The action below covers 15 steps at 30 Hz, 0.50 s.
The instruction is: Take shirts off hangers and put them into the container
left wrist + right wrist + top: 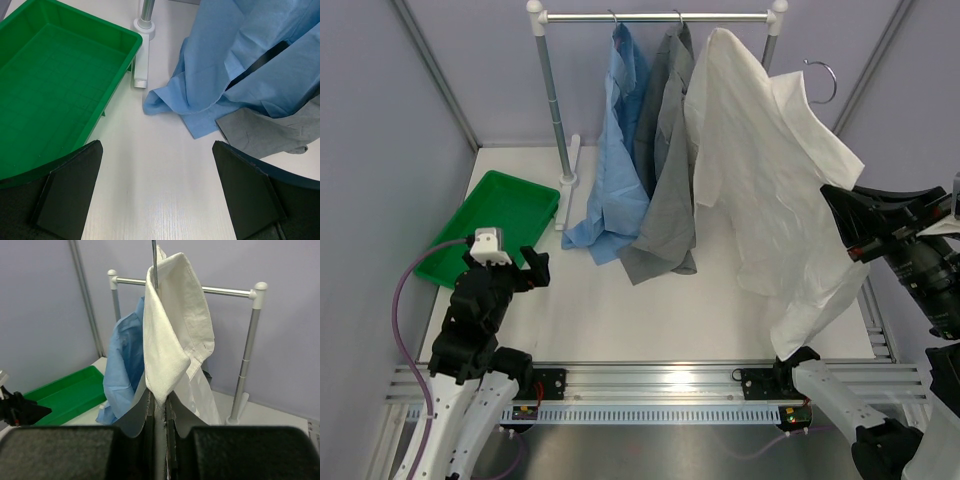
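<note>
My right gripper [159, 400] is shut on the white shirt [170, 330] near its collar. It holds the shirt up to the right of the rail. In the top view the white shirt [760, 170] drapes down from the right gripper [840, 215], and its hanger's metal hook [825, 80] is off the bar. The light blue shirt [620, 150] and the grey shirt [670, 170] hang from the rail on hangers, hems resting on the table. The green container [495, 225] lies at the left. My left gripper [510, 265] is open and empty just right of the container [45, 85].
The white-posted rail [660, 17] stands at the back, with its left post [552, 100] beside the container's far corner. The light blue hem [190, 100] and grey hem [265, 135] lie ahead of the left fingers [70, 190]. Grey walls close in both sides.
</note>
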Tool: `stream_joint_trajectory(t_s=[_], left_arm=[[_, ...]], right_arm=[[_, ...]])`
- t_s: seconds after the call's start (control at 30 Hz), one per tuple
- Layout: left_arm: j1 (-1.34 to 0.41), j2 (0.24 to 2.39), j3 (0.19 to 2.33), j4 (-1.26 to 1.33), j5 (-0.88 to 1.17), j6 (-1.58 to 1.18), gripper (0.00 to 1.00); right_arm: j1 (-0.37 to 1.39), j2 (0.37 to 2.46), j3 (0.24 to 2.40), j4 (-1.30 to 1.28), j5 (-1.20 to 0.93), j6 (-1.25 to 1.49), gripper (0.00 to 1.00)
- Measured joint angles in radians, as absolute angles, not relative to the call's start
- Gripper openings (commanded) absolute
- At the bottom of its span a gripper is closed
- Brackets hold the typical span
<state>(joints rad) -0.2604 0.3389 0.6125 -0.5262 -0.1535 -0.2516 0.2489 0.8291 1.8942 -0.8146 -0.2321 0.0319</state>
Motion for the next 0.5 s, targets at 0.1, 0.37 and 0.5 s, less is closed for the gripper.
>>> stream_joint_trajectory(t_s=[0.1, 0.37, 0.5], left_arm=[[-0.260, 0.343, 0.612, -0.526, -0.154, -0.252, 0.99], [-0.260, 0.343, 0.612, -0.525, -0.152, -0.251, 0.99], [-0.260, 0.344, 0.612, -0.523, -0.143, -0.251, 0.99]], right_arm=[[0.249, 0.813, 1.894, -0.810, -0.298, 0.039, 0.00], [0.249, 0.785, 1.896, -0.788, -0.469, 0.040, 0.00], [0.249, 0.761, 1.818, -0.777, -0.596, 0.030, 0.00]])
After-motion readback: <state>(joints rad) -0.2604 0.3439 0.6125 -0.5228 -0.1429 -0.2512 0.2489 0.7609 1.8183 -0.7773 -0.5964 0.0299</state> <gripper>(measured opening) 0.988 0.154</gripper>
